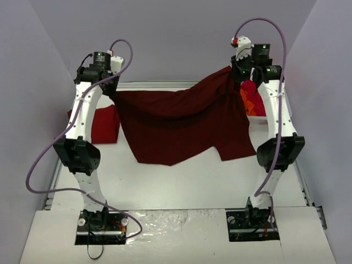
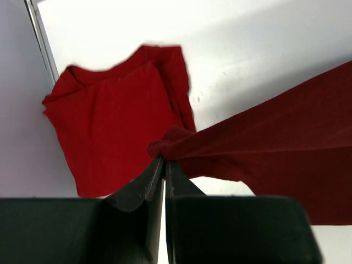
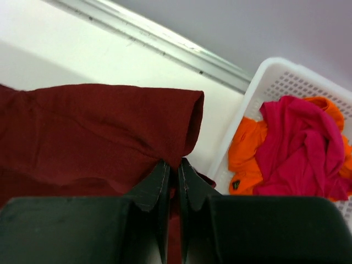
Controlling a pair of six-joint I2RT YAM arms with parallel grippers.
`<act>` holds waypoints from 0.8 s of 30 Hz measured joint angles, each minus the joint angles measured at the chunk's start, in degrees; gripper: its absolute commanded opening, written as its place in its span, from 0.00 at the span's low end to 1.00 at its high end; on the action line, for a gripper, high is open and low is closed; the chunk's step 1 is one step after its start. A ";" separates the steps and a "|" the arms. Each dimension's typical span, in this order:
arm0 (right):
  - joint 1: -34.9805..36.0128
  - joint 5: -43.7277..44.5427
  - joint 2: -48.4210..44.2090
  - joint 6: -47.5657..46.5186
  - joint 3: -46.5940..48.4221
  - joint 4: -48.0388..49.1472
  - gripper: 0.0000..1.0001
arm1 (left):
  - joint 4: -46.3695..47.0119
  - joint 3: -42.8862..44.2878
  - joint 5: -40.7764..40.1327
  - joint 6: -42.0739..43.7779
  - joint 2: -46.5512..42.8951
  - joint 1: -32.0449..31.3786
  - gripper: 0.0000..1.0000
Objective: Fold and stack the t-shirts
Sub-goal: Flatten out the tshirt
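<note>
Maroon t-shirt point(image 2: 286, 148) in left end effector point(image 2: 164, 165)

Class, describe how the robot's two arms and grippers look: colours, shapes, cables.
The left arm and right arm are slim white links with chunky black joint housings on black bases. A lilac cable loops along each. The left gripper and right gripper each have two flat, black, tapering fingers.
</note>
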 measured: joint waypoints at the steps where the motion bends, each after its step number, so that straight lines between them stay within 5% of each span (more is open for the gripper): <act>1: 0.04 0.39 2.05 0.13 2.27 -0.20 0.00 | -0.26 3.32 -0.26 -0.35 2.93 0.22 0.02; 6: 0.17 1.84 6.32 0.59 14.38 -0.52 0.00 | -1.33 21.81 -1.03 -2.36 11.43 0.55 0.02; 10: 0.17 2.40 1.86 1.27 18.05 1.44 0.00 | -0.20 26.08 -1.57 -2.71 6.08 0.57 0.02; 15: 0.17 1.99 -14.08 1.46 3.74 5.20 0.00 | 4.13 11.54 -1.05 -2.25 -12.76 1.01 0.02; 19: 0.20 0.92 -31.01 0.26 -19.80 8.24 0.00 | 7.56 -7.28 1.20 -0.11 -27.89 1.14 0.02; 22: 0.20 0.31 -39.71 -0.72 -35.26 7.32 0.36 | 9.22 -26.97 3.28 2.67 -37.44 1.20 0.02; 23: 0.17 0.17 -42.12 -1.27 -40.68 6.91 0.59 | 8.92 -32.83 4.09 3.65 -39.74 1.25 0.02; 24: 0.17 0.07 -44.24 -1.33 -45.55 6.05 0.71 | 8.26 -38.58 5.03 4.61 -41.48 1.25 0.02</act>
